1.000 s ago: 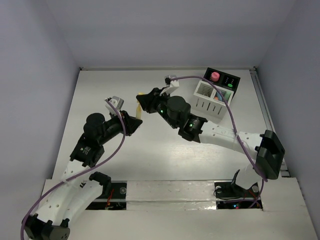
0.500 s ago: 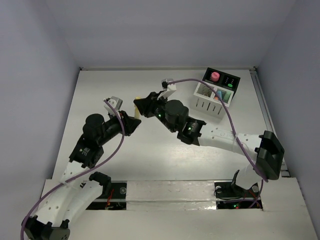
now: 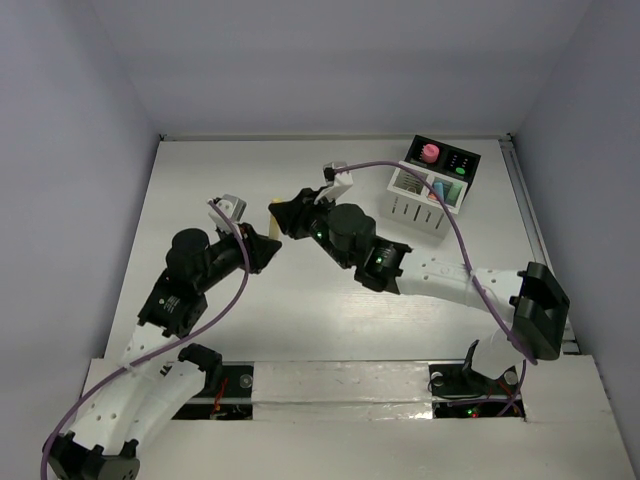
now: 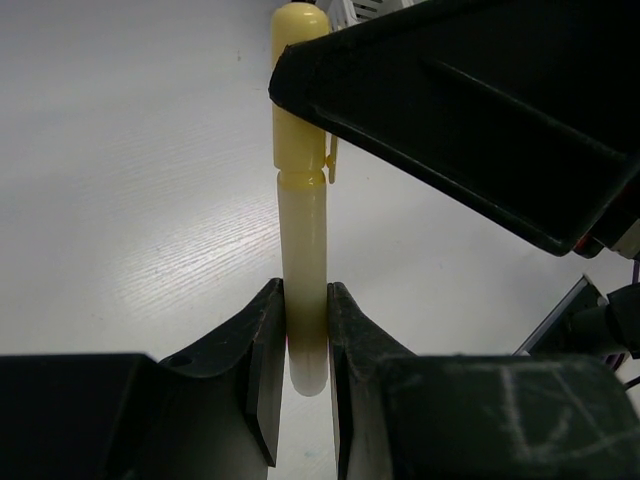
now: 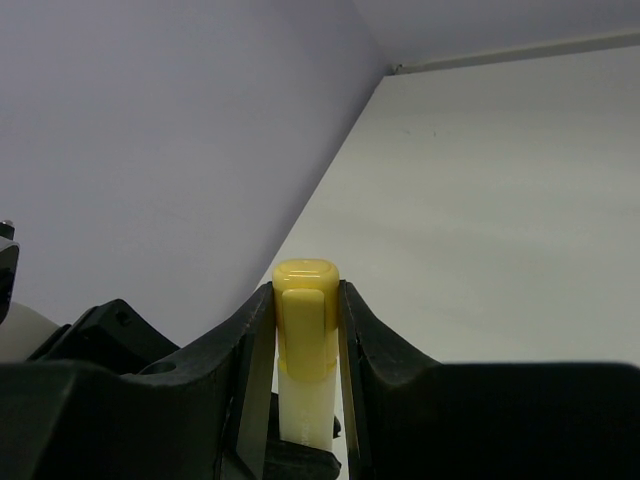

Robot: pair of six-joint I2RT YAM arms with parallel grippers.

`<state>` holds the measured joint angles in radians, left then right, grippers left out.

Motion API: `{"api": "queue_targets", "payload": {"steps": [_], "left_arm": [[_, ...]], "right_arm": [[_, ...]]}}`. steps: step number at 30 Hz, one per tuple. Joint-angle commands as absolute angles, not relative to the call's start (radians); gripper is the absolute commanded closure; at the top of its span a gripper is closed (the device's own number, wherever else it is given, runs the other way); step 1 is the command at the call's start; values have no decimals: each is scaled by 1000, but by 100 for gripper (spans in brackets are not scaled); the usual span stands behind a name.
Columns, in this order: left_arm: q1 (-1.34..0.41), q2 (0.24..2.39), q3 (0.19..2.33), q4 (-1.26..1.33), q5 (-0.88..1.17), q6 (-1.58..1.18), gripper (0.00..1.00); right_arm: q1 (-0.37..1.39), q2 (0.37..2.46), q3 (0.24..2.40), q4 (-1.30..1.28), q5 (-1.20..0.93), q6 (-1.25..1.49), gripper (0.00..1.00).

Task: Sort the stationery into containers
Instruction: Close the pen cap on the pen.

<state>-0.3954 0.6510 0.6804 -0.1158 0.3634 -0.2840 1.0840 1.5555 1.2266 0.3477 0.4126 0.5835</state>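
**Change**
- Your left gripper (image 4: 305, 320) has hardly shifted over the last second. Its jaws are clamped narrow on the lower barrel of the yellow pen (image 4: 303, 230), the butt end poking out below the pads.
- A second ago the top view showed a pale strip of pen between the two grippers. That strip is still in view.
- Your right gripper (image 3: 280, 215) has slid left and down toward the left one. Its own camera shows the jaws pinched on the pen's capped end, clip facing the lens.
- Neither jaw has opened or closed in that time.

**Meaning for the task**
- The pen is off the table (image 3: 200, 180), in mid-air left of centre, held at both ends. It is well apart from the container at far right.
- I judge this a handover caught halfway. The left grip must let go before the right arm can carry the pen across. If both hold on while one arm travels, expect the pen to twist or slip.

**Count, left to right**
- Grippers: two, both on the same pen.
- Yellow pens in hand: one.
- Loose stationery on the table: none that I can make out.
- Containers: one, a white slatted box (image 3: 415, 205). The black box (image 3: 452, 170) behind it is a control box.
- In the white box: one blue pen (image 3: 439, 188); anything else is too small to count.
- On the black box: one pink button (image 3: 429, 152) and at least one green light (image 3: 460, 170).
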Motion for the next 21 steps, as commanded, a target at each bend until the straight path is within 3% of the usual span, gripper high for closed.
{"api": "queue_targets", "payload": {"steps": [1, 8, 21], "left_arm": [[-391, 623, 706, -44, 308, -268, 100], [-391, 615, 706, -45, 296, -267, 100], [-391, 620, 706, -38, 314, -265, 100]], "right_arm": [[1124, 1554, 1194, 319, 405, 620, 92], [1144, 1583, 1144, 295, 324, 696, 100], [1155, 1565, 1042, 262, 88, 755, 100]]}}
